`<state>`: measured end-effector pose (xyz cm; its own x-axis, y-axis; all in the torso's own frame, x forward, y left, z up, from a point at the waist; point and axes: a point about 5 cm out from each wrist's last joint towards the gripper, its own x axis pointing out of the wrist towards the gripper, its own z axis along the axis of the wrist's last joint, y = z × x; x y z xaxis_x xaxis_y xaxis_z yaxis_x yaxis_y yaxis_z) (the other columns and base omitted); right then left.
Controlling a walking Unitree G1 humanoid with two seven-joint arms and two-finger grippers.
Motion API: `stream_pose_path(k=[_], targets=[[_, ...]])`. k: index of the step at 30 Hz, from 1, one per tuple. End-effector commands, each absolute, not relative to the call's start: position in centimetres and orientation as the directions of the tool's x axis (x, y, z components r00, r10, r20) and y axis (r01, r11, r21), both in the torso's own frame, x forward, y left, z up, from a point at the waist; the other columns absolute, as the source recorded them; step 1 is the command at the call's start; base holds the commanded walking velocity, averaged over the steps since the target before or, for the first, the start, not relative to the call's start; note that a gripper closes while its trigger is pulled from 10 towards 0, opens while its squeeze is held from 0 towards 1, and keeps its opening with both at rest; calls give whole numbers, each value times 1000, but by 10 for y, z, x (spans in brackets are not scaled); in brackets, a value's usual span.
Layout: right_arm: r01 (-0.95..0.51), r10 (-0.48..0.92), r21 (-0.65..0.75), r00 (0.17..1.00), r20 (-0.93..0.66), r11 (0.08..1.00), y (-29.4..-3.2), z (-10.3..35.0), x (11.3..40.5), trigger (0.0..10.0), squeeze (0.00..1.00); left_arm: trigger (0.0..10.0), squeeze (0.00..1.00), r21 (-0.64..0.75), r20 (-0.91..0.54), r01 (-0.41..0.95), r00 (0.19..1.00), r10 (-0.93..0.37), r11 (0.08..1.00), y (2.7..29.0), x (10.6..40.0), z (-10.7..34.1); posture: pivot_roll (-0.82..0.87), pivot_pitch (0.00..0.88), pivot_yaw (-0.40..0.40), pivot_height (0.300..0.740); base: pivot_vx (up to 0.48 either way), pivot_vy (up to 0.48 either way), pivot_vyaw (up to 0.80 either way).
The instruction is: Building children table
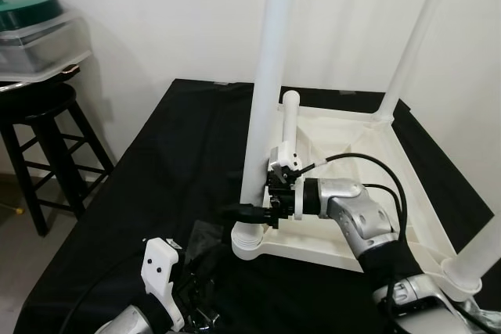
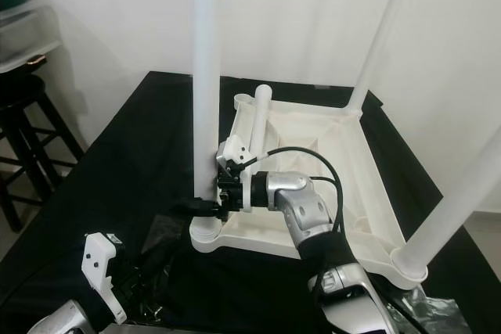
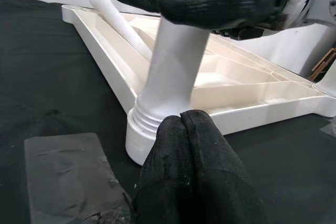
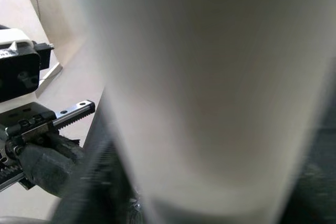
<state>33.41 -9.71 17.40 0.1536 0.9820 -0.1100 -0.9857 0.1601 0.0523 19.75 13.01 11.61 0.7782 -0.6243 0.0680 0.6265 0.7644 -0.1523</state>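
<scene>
At your far left a dark wooden stool point(image 1: 43, 134) stands on the floor beside the counter point(image 1: 149, 193), carrying a clear plastic tub point(image 1: 39, 44) with a green lid point(image 1: 27, 7); what the tub holds cannot be made out. The counter's black cloth leaves you open room along its left side, up to the white wall behind. Your left claw point(image 3: 184, 124) sits low near the counter's near edge, fingers pressed together and holding nothing, just in front of the corner socket point(image 1: 249, 240) of the upside-down white tabletop point(image 1: 352, 154). A crumpled sheet of clear plastic point(image 3: 63, 177) lies on the cloth beside it. From that socket the near-left leg point(image 1: 264, 91) rises upright, and your right claw point(image 1: 254, 213) is clenched around its lower part, just above the socket. One loose leg point(image 1: 290, 127) lies inside the tabletop's recessed underside, leaning toward the far left corner. Another leg point(image 1: 411, 44) stands in the far right corner, and a fourth point(image 1: 481, 252) stands in the near right corner, close to the counter's right edge.
</scene>
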Motion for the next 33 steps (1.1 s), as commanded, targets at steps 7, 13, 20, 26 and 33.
stream_pose_path(k=[7,13,20,26,33], targets=[[-992,990,54,105,-91,110,-99,177,334,0,0,10000,0,-160,57,623,780,-623,766,130,196,112,90,0,-68,740,0,0,0],[-970,967,21,240,-80,242,-105,169,335,0,0,10000,0,-164,59,622,781,-622,765,130,195,113,80,0,-71,740,0,0,0],[-493,512,140,836,-198,859,-66,98,295,0,0,10000,0,-168,62,623,780,-623,764,132,194,115,61,0,-65,740,0,0,0],[-554,572,147,804,-162,820,-71,104,298,0,0,10000,0,-179,63,640,765,-641,747,132,196,115,49,0,-56,740,0,0,0],[-597,614,145,772,-163,789,-54,109,290,10000,1000,10000,0,-170,73,612,790,-609,773,133,197,117,56,0,-65,740,0,0,0]])
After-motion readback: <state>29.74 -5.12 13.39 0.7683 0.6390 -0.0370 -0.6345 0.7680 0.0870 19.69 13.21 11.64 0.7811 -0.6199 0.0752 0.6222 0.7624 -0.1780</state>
